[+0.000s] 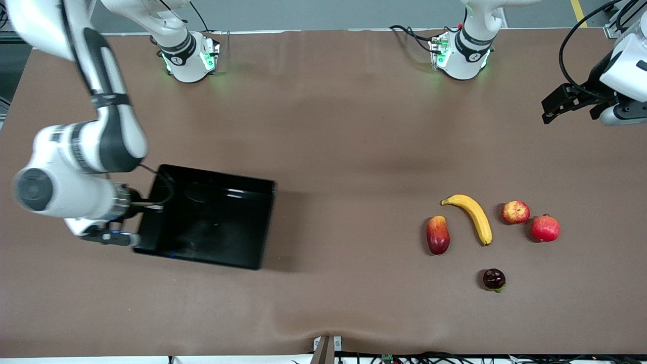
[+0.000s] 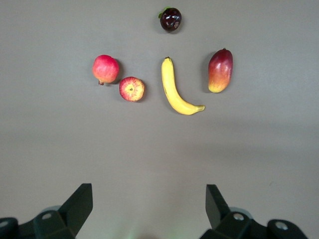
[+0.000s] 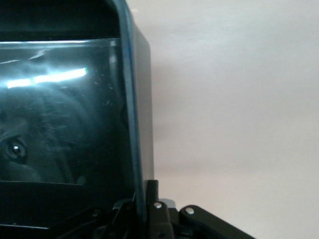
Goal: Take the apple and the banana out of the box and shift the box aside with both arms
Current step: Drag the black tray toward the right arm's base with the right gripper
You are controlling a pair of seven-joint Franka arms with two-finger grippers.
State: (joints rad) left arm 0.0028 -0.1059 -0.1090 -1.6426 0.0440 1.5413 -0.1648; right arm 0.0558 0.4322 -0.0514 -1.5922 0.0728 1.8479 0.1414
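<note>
right gripper (image 1: pixel 132 222) pinched tight on the wall of the black tray (image 1: pixel 212 217) at the tray's edge toward the right arm's end of the table; in the right wrist view the tray's wall (image 3: pixel 130 124) runs between the closed fingers. left gripper (image 1: pixel 556 108) spread wide, holding nothing, up over the table at the left arm's end. banana (image 1: pixel 475 217) between the mango-like fruit (image 1: pixel 437 234) and the apple (image 1: pixel 515 212); pomegranate (image 1: pixel 545 228) just beside the apple; dark round fruit (image 1: pixel 494 279) nearest the front camera
</note>
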